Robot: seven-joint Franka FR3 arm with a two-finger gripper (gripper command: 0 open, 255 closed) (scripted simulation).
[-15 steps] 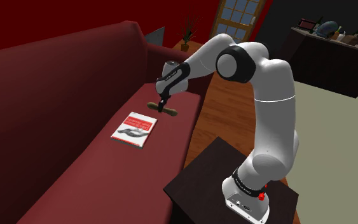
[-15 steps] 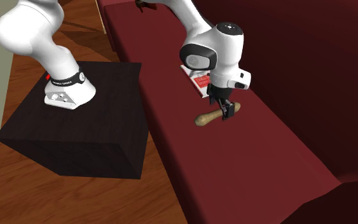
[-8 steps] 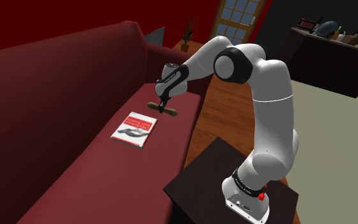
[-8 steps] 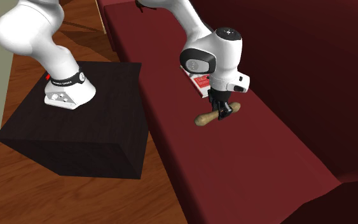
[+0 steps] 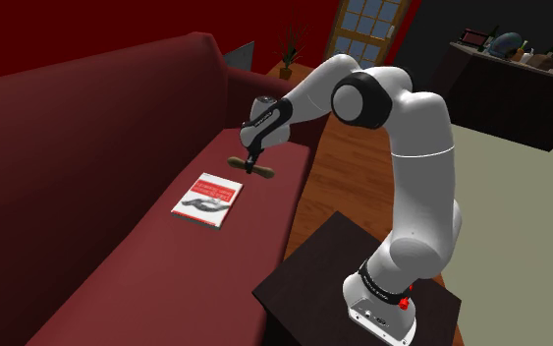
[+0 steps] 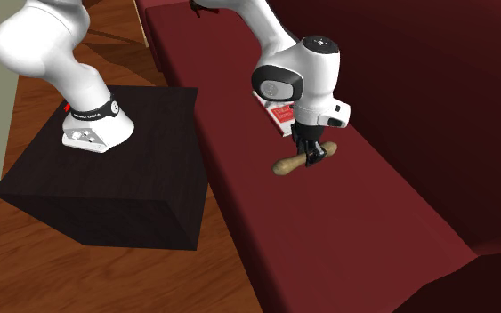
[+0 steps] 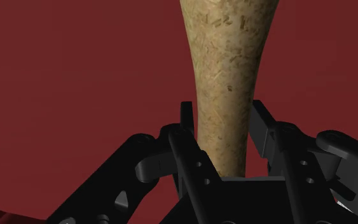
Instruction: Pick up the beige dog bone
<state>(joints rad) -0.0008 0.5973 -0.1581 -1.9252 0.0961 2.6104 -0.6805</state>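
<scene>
Against the red wall (image 5: 156, 18) stood a dark red sofa (image 5: 78, 128), easily the biggest item: long seat, tall back. Wood floor (image 6: 26, 267) ran along the sofa's front edge. White arm (image 5: 421, 157) rose from a dark box stand (image 6: 106, 191) parked on that floor just off the sofa's front. It arched over the seat with its wrist pointing down. Past the sofa's far end were a paned window (image 5: 367, 20) and a small potted plant (image 5: 286, 57). Further out from the sofa stood a dark counter (image 5: 505, 79) with clutter I couldn't identify.

On the sofa seat lay a white-and-red book (image 5: 207, 200), flat, about mid-depth of the cushion.

Dog bone (image 6: 286, 165) was tan and speckled, also flat on the sofa seat. It sat near the book but apart from it, toward the sofa's window end, lying roughly crosswise to the seat's length.

Black gripper (image 6: 310, 156) was down on the bone, around its narrow middle but not yet clamped. Wrist view had the fingers (image 7: 264, 130) on either side of the shaft, gaps still showing, with the shaft widening beyond the fingertips. Bone wasn't lifted; it rested on the cushion. One knob stuck out of the gripper toward the sofa's front edge, the other toward the sofa's back.
</scene>
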